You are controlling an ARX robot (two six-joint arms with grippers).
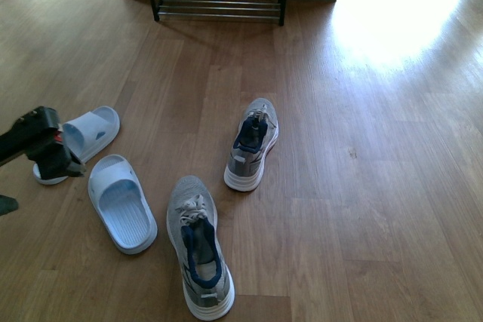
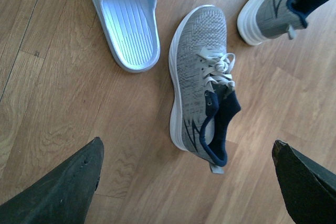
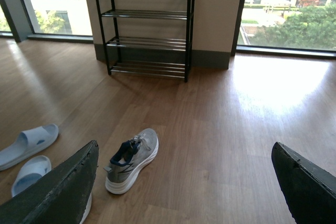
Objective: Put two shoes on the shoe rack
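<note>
wood floor (image 1: 362, 186): grey sneaker (image 2: 199, 72) lies away from spread-apart fingers (image 2: 63, 187) of the left end effector (image 2: 186, 142).

Front view high, downward toward shoe rack (image 1: 219, 7); left wrist close above near sneaker (image 2: 202, 77); right wrist low, also rackward.

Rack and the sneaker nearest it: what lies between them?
Nothing: bare floor runs from that sneaker to the rack, as the front view shows.
</note>
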